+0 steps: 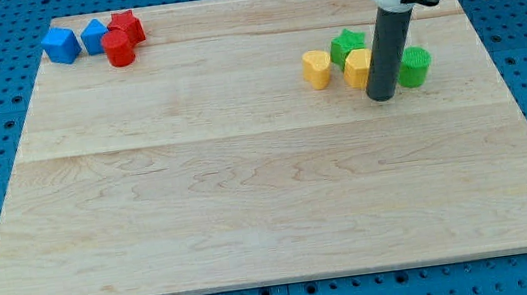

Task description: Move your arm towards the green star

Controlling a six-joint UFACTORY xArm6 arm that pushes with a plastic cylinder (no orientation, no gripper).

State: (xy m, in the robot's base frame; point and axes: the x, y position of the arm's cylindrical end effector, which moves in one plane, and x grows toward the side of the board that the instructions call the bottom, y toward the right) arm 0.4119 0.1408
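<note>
The green star lies at the board's upper right, between a yellow heart-like block on its left and a yellow block just below it. A green round block sits to the right. My tip rests on the board just below and right of the star, touching or nearly touching the yellow block's right side, with the green round block close on its right. The rod hides part of the yellow block.
At the board's upper left sit two blue blocks, a red star and a red round block, bunched together. The wooden board lies on a blue pegboard surface.
</note>
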